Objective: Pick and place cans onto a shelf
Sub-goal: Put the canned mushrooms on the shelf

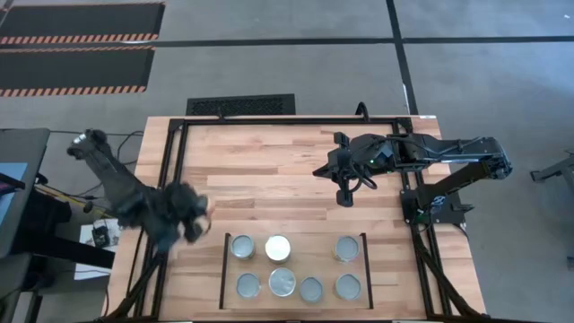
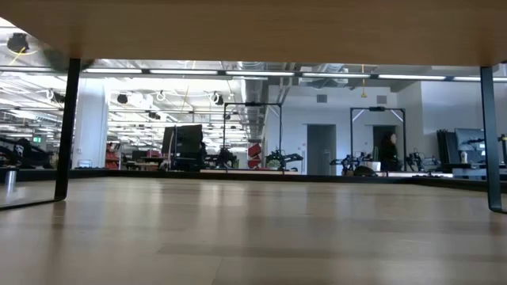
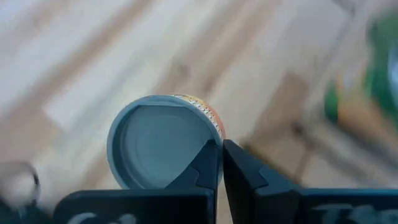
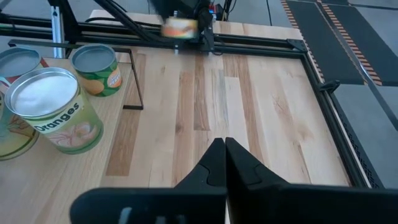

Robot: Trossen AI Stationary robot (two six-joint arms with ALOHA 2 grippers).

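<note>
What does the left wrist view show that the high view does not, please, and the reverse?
Only the left wrist view shows a can right at the left gripper, silver-grey end toward the camera, beside shut fingers. Only the high view shows seven cans standing on the shelf, including the white-topped can, and the right gripper over bare table. Both show the wood table.
</note>
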